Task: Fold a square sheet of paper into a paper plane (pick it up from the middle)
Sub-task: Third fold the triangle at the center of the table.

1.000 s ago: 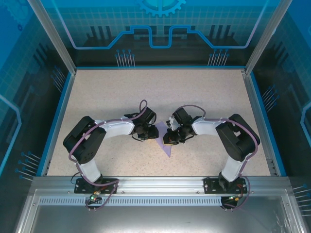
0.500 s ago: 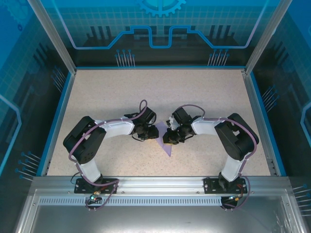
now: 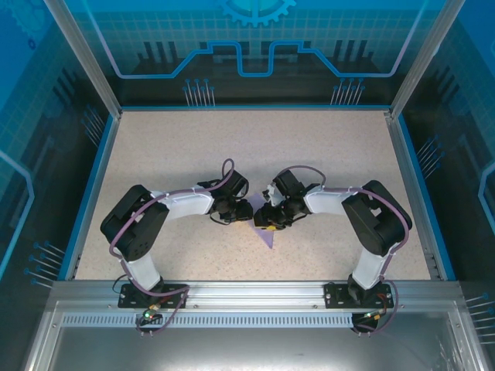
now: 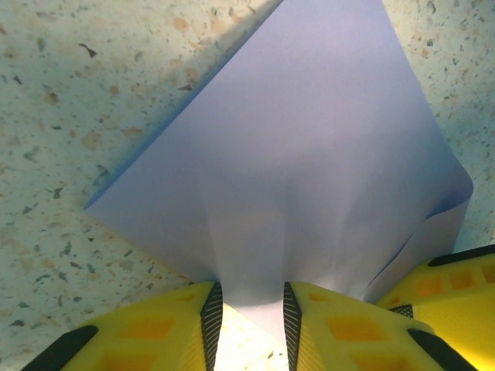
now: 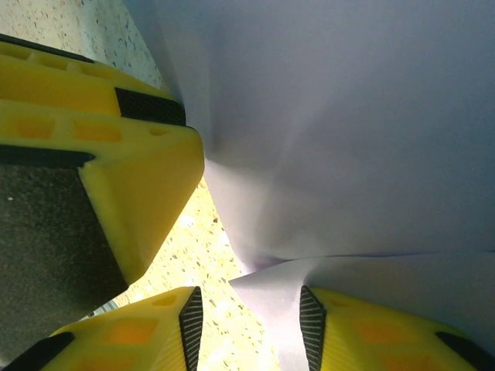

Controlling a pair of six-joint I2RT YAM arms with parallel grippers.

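Observation:
The square sheet of paper (image 3: 268,238) is lavender and folded to a point that sticks out toward the arms' bases below the two grippers. My left gripper (image 3: 241,210) and right gripper (image 3: 263,218) meet nose to nose over it at the table's middle. In the left wrist view the paper (image 4: 294,154) spreads flat, and a raised band of it runs between the pads of the left gripper (image 4: 249,297), whose jaws are narrowed on it. In the right wrist view the right gripper (image 5: 247,301) stands open, with a paper (image 5: 348,116) corner lying loose between its pads.
The speckled table (image 3: 170,154) is bounded by a blue rim (image 3: 91,189) and metal posts. A yellow finger of the left gripper (image 5: 131,154) crowds the right wrist view, and a finger of the right gripper (image 4: 448,286) shows beside the left one.
The right gripper's jaws have opened and let go of the paper, and it has edged slightly left toward the left gripper. The left gripper has kept its hold and place.

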